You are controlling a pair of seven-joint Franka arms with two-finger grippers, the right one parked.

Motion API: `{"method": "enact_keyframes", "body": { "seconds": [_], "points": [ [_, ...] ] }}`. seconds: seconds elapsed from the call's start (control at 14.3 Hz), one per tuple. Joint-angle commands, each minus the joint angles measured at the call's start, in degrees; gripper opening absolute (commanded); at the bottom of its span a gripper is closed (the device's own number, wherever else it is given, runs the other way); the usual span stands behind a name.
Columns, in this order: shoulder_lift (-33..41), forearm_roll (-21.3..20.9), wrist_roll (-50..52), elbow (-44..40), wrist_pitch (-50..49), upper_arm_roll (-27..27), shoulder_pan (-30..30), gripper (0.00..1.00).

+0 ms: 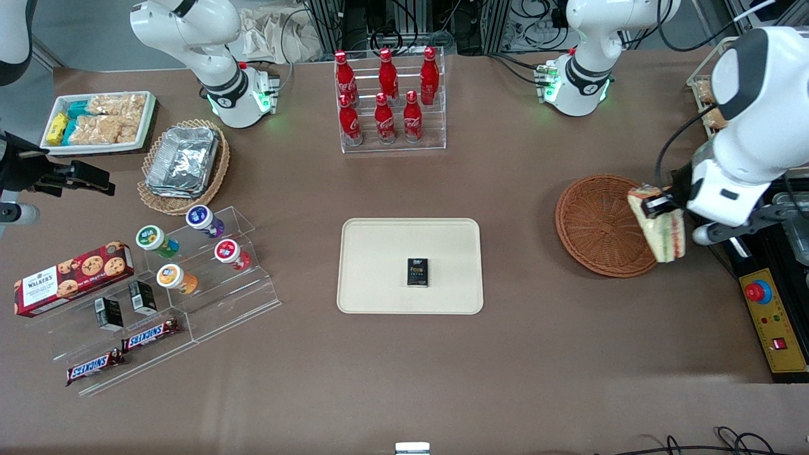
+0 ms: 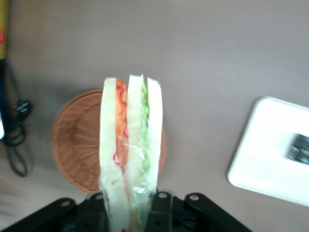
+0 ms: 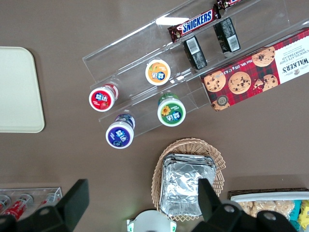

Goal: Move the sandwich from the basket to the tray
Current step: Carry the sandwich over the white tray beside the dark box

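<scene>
sandwich (image 1: 663, 230): one triangular wedge, three pale bread slices with orange-red and green filling between, wrapped in clear crinkled film; held up in the air over the rim of the basket at the working arm's end.
gripper (image 1: 654, 203): black, at the sandwich's upper end above the basket's edge; jaws closed on the sandwich, which hangs down from them.
basket (image 1: 597, 224): one round, shallow, reddish-brown woven wicker; nothing lies in it.
tray (image 1: 379, 253): one flat cream rectangle, rounded corners, low rim, at mid-table, well apart from the basket.
small dark box (image 1: 418, 272): one, glossy black, lying on the tray.
cola bottles (image 1: 385, 95): six, red, upright in a clear tiered rack.
foil containers (image 1: 183, 158): crinkled silver stack in a lighter tan wicker basket.
snickers bars (image 1: 123, 354): two, on a clear acrylic stand.
</scene>
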State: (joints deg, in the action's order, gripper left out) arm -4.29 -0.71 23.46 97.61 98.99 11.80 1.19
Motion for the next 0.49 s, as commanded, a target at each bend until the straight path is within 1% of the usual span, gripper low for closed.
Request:
{"method": "enact_keyframes", "body": {
  "seconds": [0.0,0.07,0.21,0.42],
  "points": [
    [-8.44,-0.52,0.53,-7.60,-1.62,4.35,-3.37,0.00],
    [-10.63,0.00,0.53,-8.13,-1.00,4.72,-5.04,0.00],
    [-13.98,0.18,1.06,-7.27,4.42,4.90,-9.68,0.00],
    [-20.74,-0.79,6.93,-6.56,12.42,4.81,-15.76,0.00]
  ]
}}
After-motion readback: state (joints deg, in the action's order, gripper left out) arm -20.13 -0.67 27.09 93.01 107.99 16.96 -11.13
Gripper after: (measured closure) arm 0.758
